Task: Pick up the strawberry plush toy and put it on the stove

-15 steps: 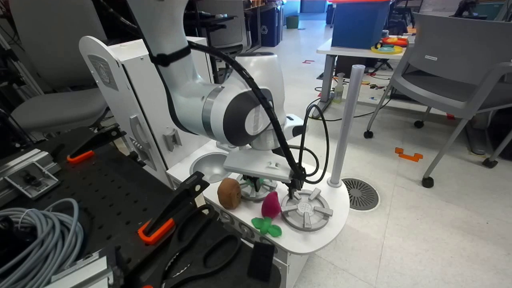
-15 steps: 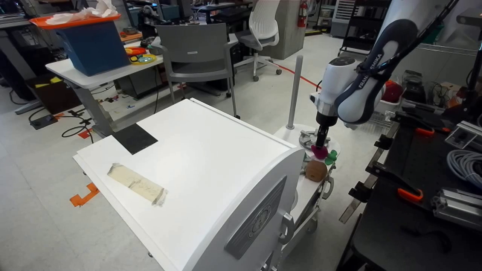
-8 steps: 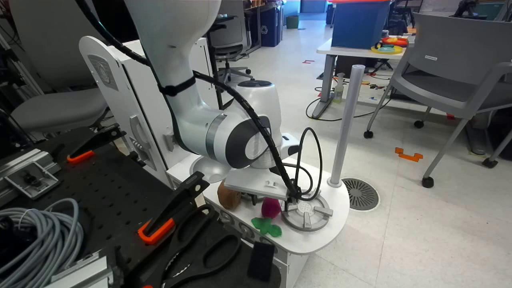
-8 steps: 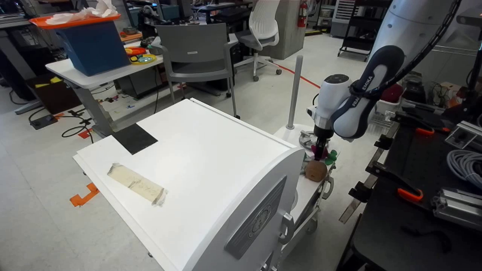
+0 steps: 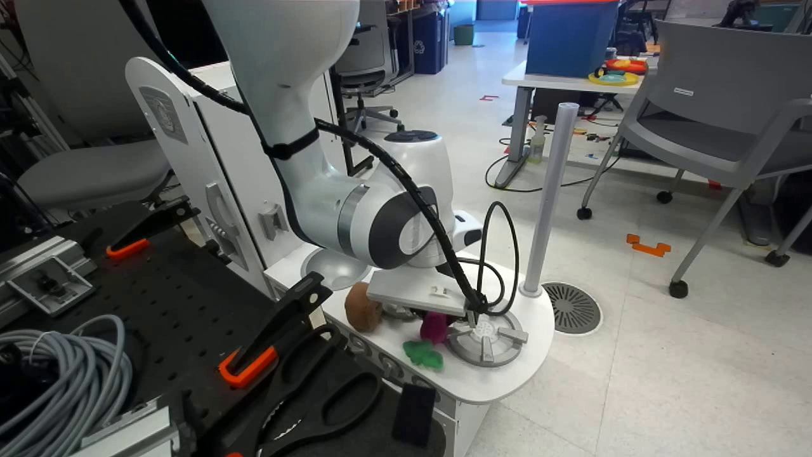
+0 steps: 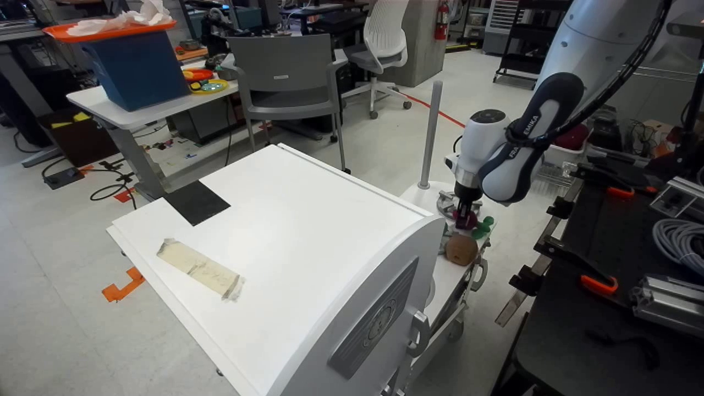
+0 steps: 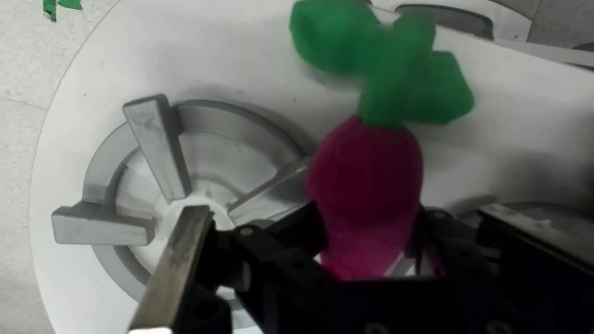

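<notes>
The strawberry plush toy (image 7: 366,171), magenta with green leaves (image 7: 390,69), stands between the black fingers (image 7: 301,227) of my gripper (image 7: 369,227), which press its sides inward in the wrist view. Its leafy end points away from the palm. In both exterior views the toy (image 5: 434,328) (image 6: 467,220) is low over the white counter, partly hidden by the gripper; whether it touches the counter I cannot tell. Directly beside it is the stove (image 7: 158,148), a round grey grate with raised bars, also seen in an exterior view as the stove grate (image 5: 487,343).
A brown round ball (image 5: 363,308) sits close by on the counter (image 5: 507,381). Part of another grate (image 7: 533,211) shows at the right of the wrist view. A grey post (image 5: 550,197) rises behind the stove. The sink basin (image 5: 336,270) lies farther along.
My arm has come down over the toy and the fingers have closed on its body. The toy has shifted and turned slightly, its leaves now angled differently.
</notes>
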